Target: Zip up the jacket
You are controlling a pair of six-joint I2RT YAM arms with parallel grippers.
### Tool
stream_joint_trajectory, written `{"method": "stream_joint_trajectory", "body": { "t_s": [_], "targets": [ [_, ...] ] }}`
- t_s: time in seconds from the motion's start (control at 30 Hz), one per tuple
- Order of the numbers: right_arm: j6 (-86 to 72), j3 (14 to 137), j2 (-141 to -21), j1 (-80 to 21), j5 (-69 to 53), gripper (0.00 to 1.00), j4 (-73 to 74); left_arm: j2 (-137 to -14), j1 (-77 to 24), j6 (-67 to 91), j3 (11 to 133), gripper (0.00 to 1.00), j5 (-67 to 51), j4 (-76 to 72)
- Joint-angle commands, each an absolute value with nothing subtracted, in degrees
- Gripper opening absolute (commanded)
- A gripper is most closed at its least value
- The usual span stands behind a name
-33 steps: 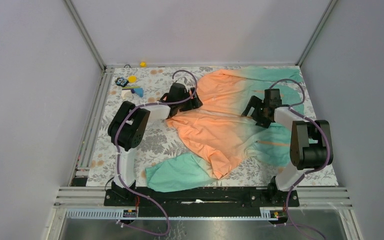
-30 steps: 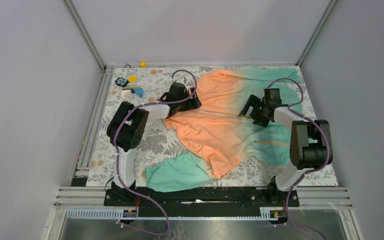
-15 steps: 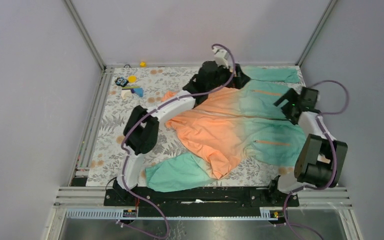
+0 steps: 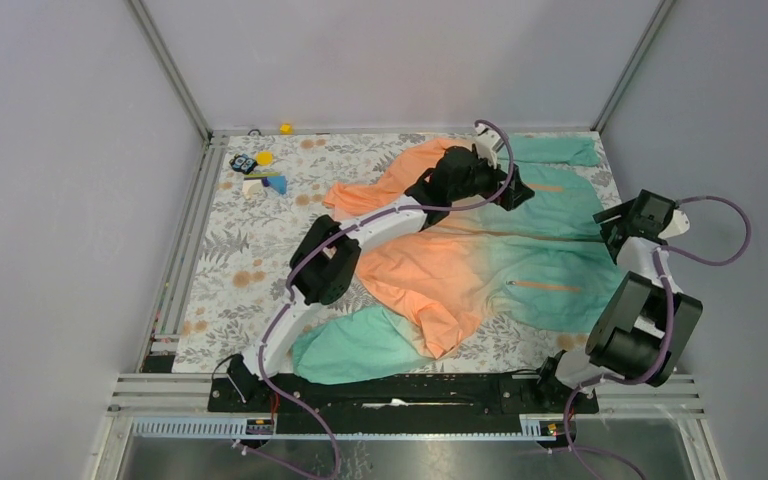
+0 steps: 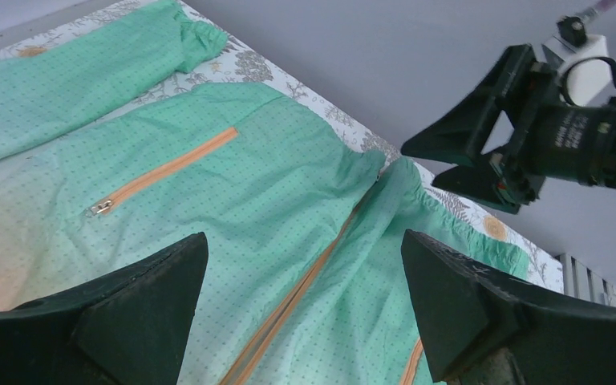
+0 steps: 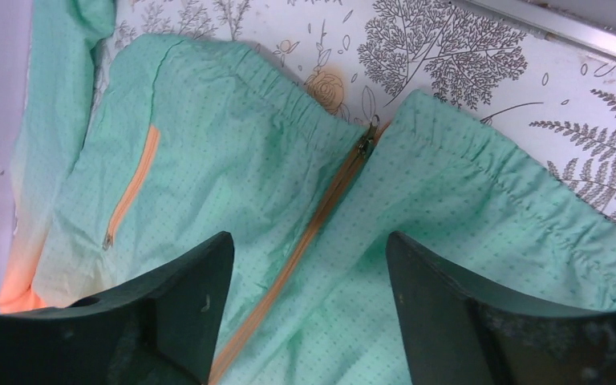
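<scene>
Both jaws: left gripper (image 5: 302, 241) and right gripper (image 6: 309, 241) released, empty, near hem of jacket (image 4: 480, 260).
Jacket: flat on table (image 4: 250, 270), zipper slider (image 6: 366, 140) at hem.
Risk: pinching thin cloth beside slider may bunch it.

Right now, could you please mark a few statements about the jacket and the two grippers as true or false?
1. The left gripper is open, with nothing between its jaws. True.
2. The right gripper is clamped on a sleeve. False: its jaws stand apart above the fabric and hold nothing.
3. The slider sits at the hem end of the front zipper. True.
4. The jacket is orange at the hem. False: the hem is mint-teal, and the orange lies at the opposite end, toward the left arm's side of the table.
</scene>
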State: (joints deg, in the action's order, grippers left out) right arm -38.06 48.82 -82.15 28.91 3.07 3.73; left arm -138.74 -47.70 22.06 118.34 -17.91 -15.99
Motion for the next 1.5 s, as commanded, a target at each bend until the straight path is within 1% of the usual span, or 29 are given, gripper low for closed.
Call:
{"method": "stream_joint_trajectory", "body": {
  "t_s": [0.0, 0.03, 0.17, 0.23, 0.33, 0.43, 0.6, 0.7, 0.8, 0.97, 1.17, 1.23, 1.33, 1.4, 1.47],
  "targets": [
    [-42.9, 52.6, -87.9, 29.1, 5.9, 0.71, 0.9, -139.2, -48.7, 18.7, 121.8, 0.99, -20.5, -19.7],
    [-43.2, 53.4, -89.4, 29.1, 4.9, 0.69, 0.6, -139.3, -48.7, 18.0, 121.5, 0.99, -20.5, -19.2],
    [-43.6, 56.5, -94.9, 29.1, 3.0, 0.69, 0.7, -139.4, -48.6, 16.1, 120.5, 0.99, -20.4, -18.5],
    [-43.5, 56.9, -96.4, 29.1, 3.6, 0.68, -0.4, -139.7, -48.7, 16.1, 120.2, 0.99, -20.3, -18.8],
    [-42.4, 57.8, -98.4, 29.0, 3.8, 0.64, -1.8, -140.4, -48.7, 16.8, 120.4, 0.99, -20.6, -19.2],
    [-41.4, 58.6, -99.4, 29.0, 2.6, 0.63, -1.4, -141.2, -49.0, 17.8, 120.6, 0.99, -20.7, -20.0],
    [-39.1, 58.4, -94.5, 28.5, 2.0, 0.66, 1.4, -142.1, -49.2, 18.8, 120.8, 0.99, -20.0, -20.4],
    [-38.6, 55.9, -90.2, 28.0, 4.0, 0.71, -1.7, -142.3, -49.2, 18.9, 120.9, 0.99, -17.7, -19.6],
    [-38.5, 55.8, -91.2, 28.0, 5.2, 0.72, -3.3, -142.8, -49.1, 19.7, 121.1, 0.99, -16.5, -19.4],
    [-39.1, 59.3, -97.8, 28.0, 3.5, 0.67, -1.1, -143.4, -49.1, 20.6, 121.3, 0.99, -16.9, -19.8],
    [-39.5, 60.0, -100.7, 28.0, 2.9, 0.62, -1.9, -143.9, -49.1, 20.5, 121.9, 0.99, -16.7, -19.5],
    [-38.8, 60.7, -101.7, 28.0, 3.1, 0.57, -1.9, -144.2, -49.1, 20.9, 122.3, 0.99, -16.9, -19.5],
    [-37.3, 61.8, -103.1, 27.4, 2.9, 0.43, -1.9, -144.8, -49.1, 22.2, 122.9, 0.99, -17.3, -19.7],
    [-35.6, 62.5, -103.6, 26.6, 2.8, 0.29, -1.7, -145.6, -49.1, 23.6, 123.2, 0.99, -18.0, -20.1],
    [-33.2, 63.5, -104.0, 25.6, 2.5, 0.19, -1.1, -147.0, -49.1, 25.0, 124.2, 0.99, -18.6, -20.3]
  ]
}}
